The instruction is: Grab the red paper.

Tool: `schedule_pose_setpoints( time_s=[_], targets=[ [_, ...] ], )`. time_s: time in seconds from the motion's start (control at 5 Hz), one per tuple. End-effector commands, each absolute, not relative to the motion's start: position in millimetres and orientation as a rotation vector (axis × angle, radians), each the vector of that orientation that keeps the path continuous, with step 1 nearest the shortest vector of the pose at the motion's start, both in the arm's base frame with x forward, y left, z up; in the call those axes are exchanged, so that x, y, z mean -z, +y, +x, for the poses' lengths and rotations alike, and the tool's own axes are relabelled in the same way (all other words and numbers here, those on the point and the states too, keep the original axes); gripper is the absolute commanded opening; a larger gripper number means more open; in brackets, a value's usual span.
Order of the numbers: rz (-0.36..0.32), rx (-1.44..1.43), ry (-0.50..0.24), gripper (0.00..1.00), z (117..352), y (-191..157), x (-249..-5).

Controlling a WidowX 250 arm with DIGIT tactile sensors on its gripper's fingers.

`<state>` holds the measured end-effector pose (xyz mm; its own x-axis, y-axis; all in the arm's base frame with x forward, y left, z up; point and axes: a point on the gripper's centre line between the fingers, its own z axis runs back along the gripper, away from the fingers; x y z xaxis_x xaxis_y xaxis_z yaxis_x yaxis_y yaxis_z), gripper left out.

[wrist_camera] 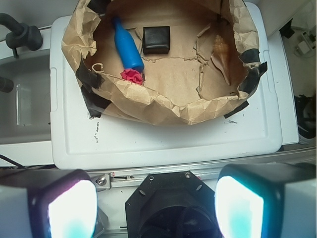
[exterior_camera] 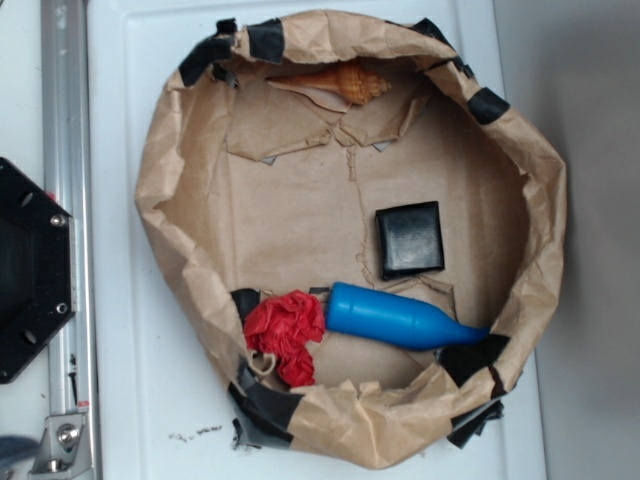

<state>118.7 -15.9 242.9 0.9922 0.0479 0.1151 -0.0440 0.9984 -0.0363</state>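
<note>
Gripper (wrist_camera: 156,208) fingers spread apart, red paper (exterior_camera: 286,334) touching blue bottle (exterior_camera: 395,318), black box (exterior_camera: 410,238) near, seashell (exterior_camera: 335,84) well apart.

The exterior view looks straight down, fairly close, into the round brown paper-lined nest (exterior_camera: 350,230) with black tape patches. The wrist view looks from high above and behind the claw (wrist_camera: 156,208), whose two glowing pads (wrist_camera: 72,208) fill the bottom corners, facing forward and down across the white lid (wrist_camera: 163,144), farther off. Both share the nest (wrist_camera: 163,104), the blue plastic bottle (exterior_camera: 395,318) (wrist_camera: 127,47), the crumpled red paper (exterior_camera: 287,332) (wrist_camera: 132,76), the black square box (exterior_camera: 409,238) (wrist_camera: 156,39) and the orange seashell (exterior_camera: 345,82) (wrist_camera: 223,54).
</note>
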Motion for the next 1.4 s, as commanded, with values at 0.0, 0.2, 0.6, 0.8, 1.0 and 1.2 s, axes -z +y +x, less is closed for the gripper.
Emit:
schedule_pose_setpoints(
  time_s=[0.0, 0.2, 0.6, 0.8, 1.0, 1.2],
  targets=[
    [-0.034, -0.046, -0.116, 1.00, 119, -16, -243],
    [0.002, -0.162, -0.085, 1.00, 169, -14, -200],
    [-0.113, -0.554, 0.013, 1.00, 249, -11, -164],
    [-0.247, -0.631, 0.018, 1.00, 255, -16, -127],
    [-0.302, -0.634, 0.154, 1.00, 247, -33, -94],
    [-0.312, -0.602, 0.234, 1.00, 229, -50, -71]
  ],
)
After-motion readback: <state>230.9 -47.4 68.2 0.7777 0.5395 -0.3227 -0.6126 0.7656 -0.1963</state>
